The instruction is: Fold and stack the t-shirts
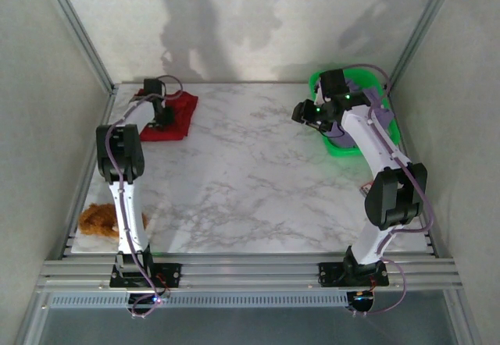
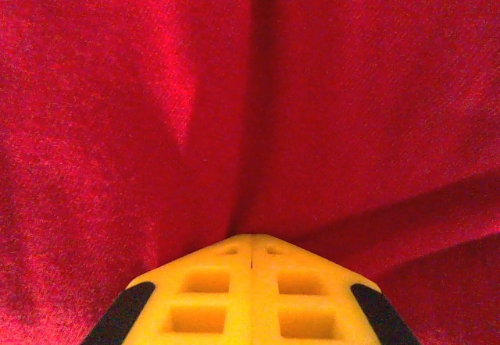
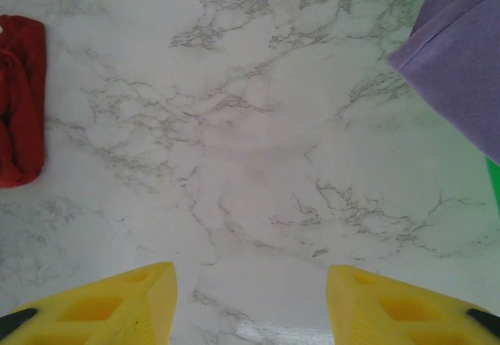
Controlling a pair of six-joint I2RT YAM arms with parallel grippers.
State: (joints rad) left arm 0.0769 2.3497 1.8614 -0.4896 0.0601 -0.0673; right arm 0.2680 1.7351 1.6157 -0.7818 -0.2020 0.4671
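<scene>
Table (image 1: 250, 173): We see a white marble-pattern surface. It lies bare directly beneath the right gripper (image 3: 248, 282) and its open fingers.

Green basket (image 1: 344, 150): It sits to the right of the right gripper, under that arm's forearm. In the right wrist view we see a strip of its rim at the far right edge.

Lavender t-shirt (image 3: 469, 64): It lies ahead of and to the right of the right gripper, clear of both fingers. One folded edge hangs over the marble, and the rest runs toward the green basket.

Deep red t-shirt (image 1: 176, 115): It lies crumpled directly under the left gripper (image 2: 251, 240). From the right gripper, we see it well away to the left.

Orange-brown lump (image 1: 98, 220): It rests beside the left arm's base, well behind the left gripper.

Left gripper: The yellow fingers are closed flush together. The tips press into the deep red t-shirt, and creases in the cloth run in toward them. We cannot tell whether any cloth is caught between the tips.

Right gripper: The fingers stand apart, roughly half spread. We see nothing between them, only bare marble below.
</scene>
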